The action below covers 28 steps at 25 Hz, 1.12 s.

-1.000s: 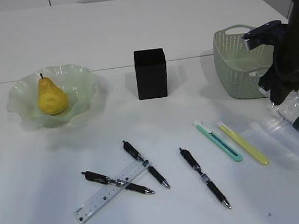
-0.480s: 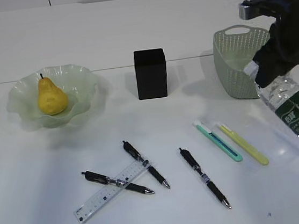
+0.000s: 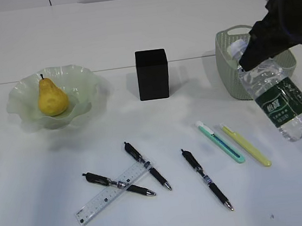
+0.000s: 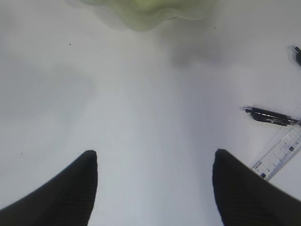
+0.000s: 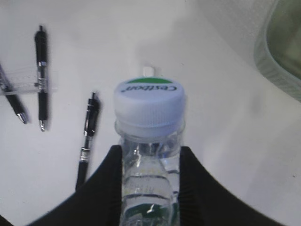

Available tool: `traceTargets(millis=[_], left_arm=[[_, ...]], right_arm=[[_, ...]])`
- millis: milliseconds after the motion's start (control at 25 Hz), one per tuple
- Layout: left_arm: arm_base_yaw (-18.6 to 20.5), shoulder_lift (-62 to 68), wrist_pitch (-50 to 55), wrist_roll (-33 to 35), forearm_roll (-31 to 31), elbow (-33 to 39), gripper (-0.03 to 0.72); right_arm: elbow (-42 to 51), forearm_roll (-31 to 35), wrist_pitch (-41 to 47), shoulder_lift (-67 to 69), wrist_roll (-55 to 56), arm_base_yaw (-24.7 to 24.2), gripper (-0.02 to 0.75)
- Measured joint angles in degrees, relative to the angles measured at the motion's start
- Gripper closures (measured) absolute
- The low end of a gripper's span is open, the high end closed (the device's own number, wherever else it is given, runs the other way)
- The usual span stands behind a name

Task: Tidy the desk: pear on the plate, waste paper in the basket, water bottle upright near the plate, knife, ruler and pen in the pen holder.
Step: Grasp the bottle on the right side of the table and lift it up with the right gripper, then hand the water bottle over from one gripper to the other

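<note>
Water bottle (image 3: 278, 99) hung tilted, clenched at its neck by the right hand (image 5: 149, 162); left hand (image 4: 153, 181) released. We judged it needed righting, then setting down near the plate (image 3: 84, 77).

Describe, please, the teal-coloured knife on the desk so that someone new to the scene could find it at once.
Start at the sage green perforated plastic basket at the right of the large white desk, then look toward the camera and slightly left. Two slim plastic utility knives lie side by side there. The slim teal utility knife with the white tip is the left one; its neighbour, the yellow-green utility knife, lies to its right.
</note>
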Motion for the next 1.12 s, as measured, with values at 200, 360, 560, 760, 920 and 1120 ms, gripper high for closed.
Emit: traceTargets(millis=[200, 360, 560, 760, 920, 1120], left_arm=[[0.00, 0.00, 0.00, 0.00, -0.23, 0.00, 0.151], [0.00, 0.00, 0.00, 0.00, -0.23, 0.00, 0.151], [0.00, 0.00, 0.00, 0.00, -0.29, 0.00, 0.151], [0.00, 0.00, 0.00, 0.00, -0.29, 0.00, 0.151], [0.00, 0.00, 0.00, 0.00, -0.36, 0.00, 0.151], [0.00, 0.00, 0.00, 0.00, -0.36, 0.00, 0.151]], right_arm=[[0.00, 7.43, 1.17, -0.83, -3.63, 0.00, 0.531], [0.00, 14.47, 2.39, -0.83, -8.07, 0.00, 0.531], [0.00, 22.78, 3.12, -0.83, -13.46, 0.00, 0.531], [0.04, 30.33, 3.21, -0.83, -18.15, 0.00, 0.531], [0.04, 36.57, 3.40, -0.83, -21.68, 0.00, 0.531], [0.04, 43.67, 3.77, -0.83, -25.68, 0.00, 0.531]])
